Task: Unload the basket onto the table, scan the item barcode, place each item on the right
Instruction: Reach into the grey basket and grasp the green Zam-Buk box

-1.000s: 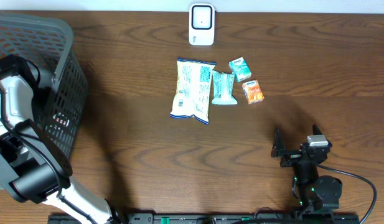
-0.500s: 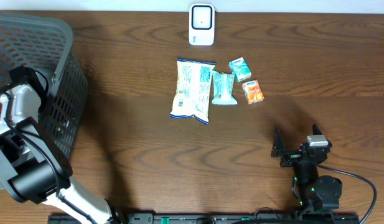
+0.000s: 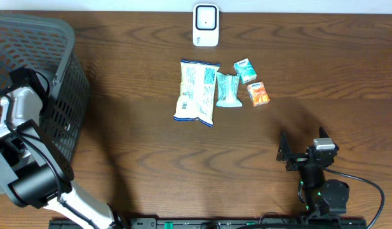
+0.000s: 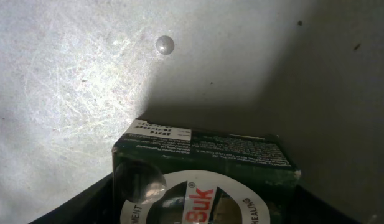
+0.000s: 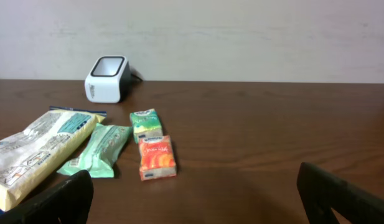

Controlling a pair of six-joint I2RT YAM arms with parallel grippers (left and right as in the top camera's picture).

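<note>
A dark green box with a white oval label and a small printed sticker on its end lies on the pale floor of the grey basket. My left gripper straddles it, with a dark finger close against each side. I cannot tell whether the fingers press on the box. From overhead the left arm shows, reaching down into the basket. The white scanner stands at the table's far edge. My right gripper rests open near the front right, nothing between its fingers.
A pale chip bag, a teal pack, a small green box and an orange box lie together in front of the scanner. A small round stud sits on the basket floor.
The left wrist shifted slightly inside the basket a second ago and has held still since. The right arm and the table items have not moved.
</note>
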